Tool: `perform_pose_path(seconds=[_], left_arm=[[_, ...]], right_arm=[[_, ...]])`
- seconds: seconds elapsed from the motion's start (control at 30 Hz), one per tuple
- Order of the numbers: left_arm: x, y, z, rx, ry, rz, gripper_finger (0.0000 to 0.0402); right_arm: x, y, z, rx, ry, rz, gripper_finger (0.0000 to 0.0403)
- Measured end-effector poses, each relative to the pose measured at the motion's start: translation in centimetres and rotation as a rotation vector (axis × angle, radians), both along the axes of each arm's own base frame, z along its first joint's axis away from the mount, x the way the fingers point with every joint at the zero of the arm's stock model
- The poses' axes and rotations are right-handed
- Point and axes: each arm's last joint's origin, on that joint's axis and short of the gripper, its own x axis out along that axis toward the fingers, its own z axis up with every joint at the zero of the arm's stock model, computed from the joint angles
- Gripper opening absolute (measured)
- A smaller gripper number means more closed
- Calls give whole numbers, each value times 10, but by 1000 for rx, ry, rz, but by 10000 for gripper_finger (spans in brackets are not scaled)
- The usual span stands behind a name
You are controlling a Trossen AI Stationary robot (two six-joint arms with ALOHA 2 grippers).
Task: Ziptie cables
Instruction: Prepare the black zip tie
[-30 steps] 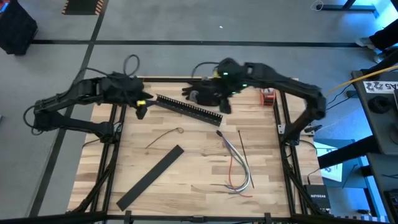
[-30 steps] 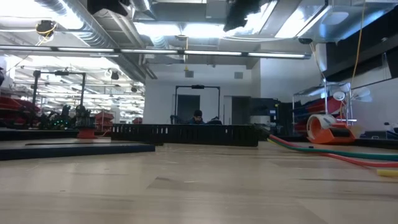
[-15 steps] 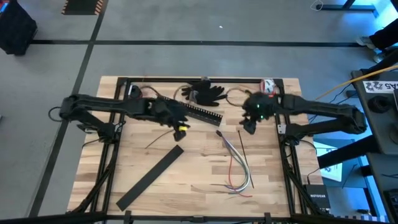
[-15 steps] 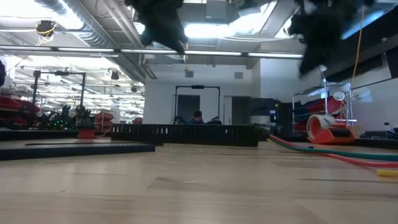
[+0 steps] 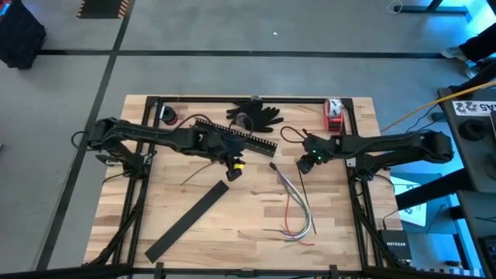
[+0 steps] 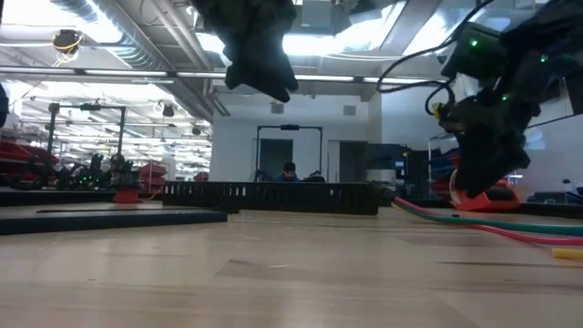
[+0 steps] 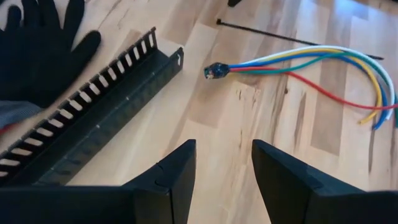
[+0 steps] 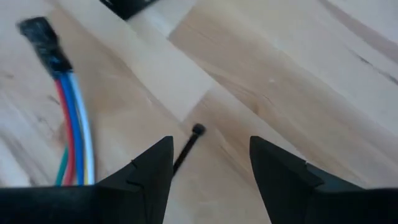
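Overhead, thin stiff black plastic ziptie (image 5: pixel 303 188) lies just right of loose multicolour wire cables (image 5: pixel 294 203), mid-table. Right wrist: right gripper (image 8: pixel 208 163) open, straddling ziptie head; light, slippery, prob. pinch near head. Left wrist: left gripper (image 7: pixel 222 165) open, w/ cables' dark tip ahead.

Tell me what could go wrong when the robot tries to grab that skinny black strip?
The ziptie is very thin and lies flat on the table, so the open right hand above its head end could close and miss it, or just scrape the wood.

The cables lie close beside it, so the fingers might nudge or catch a wire instead.

The open left hand hovers near the cables' plug end, so the two arms could crowd each other.
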Motion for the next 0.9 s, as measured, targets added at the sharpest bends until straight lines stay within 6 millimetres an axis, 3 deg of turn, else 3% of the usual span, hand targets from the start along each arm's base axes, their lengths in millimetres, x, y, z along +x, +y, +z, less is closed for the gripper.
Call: perform_pose_path(seconds=[0.27,0.5,0.73,0.9], left_arm=[[0,7,0,42,4,-9,150],[0,9,0,58,9,-20,150],[0,9,0,74,13,-37,150],[-1,12,0,73,13,-26,150]], right_arm=[[19,-4,-20,-23,24,-26,201],[22,-6,-35,-36,115,-56,147],[21,-6,-33,-20,106,-52,89],[25,-5,-22,14,106,-39,87]])
